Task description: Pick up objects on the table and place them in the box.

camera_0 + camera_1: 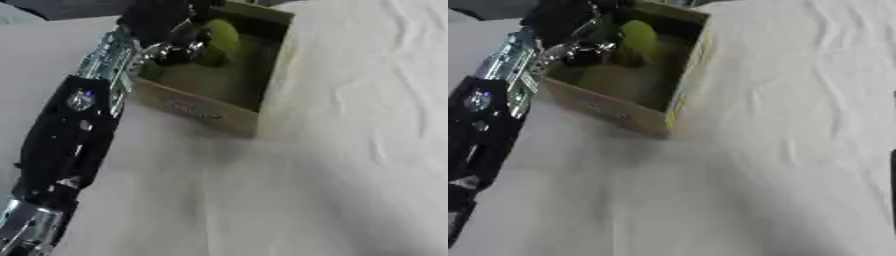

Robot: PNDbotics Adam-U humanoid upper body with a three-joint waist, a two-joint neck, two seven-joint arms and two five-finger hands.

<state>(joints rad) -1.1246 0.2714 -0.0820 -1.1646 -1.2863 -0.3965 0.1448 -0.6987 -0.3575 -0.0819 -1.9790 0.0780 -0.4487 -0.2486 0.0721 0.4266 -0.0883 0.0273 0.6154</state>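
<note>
A white cloth is covering the worktop [350, 150], lying in soft wrinkles toward the right and far side, and no loose objects are showing on it in either view. The robot's left arm [66, 135] is running up the left side from the near corner toward the far left, black with silver joints. At the far centre an open cardboard box [206, 110] is sitting on the cloth, one corner pointing toward the near side. The left hand [179, 42] is reaching over the box's left wall and hanging inside the opening, its fingers seeming to be open beside a yellow-green object [223, 37], rounded and resting in the box; the picture is blurred there, so this is a judgement. The right hand is not showing in either view. The step in hand appears to be the placing: the object is already within the box walls. The next move is likely calling for lifting the hand straight up so it is clearing the box's walls
</note>
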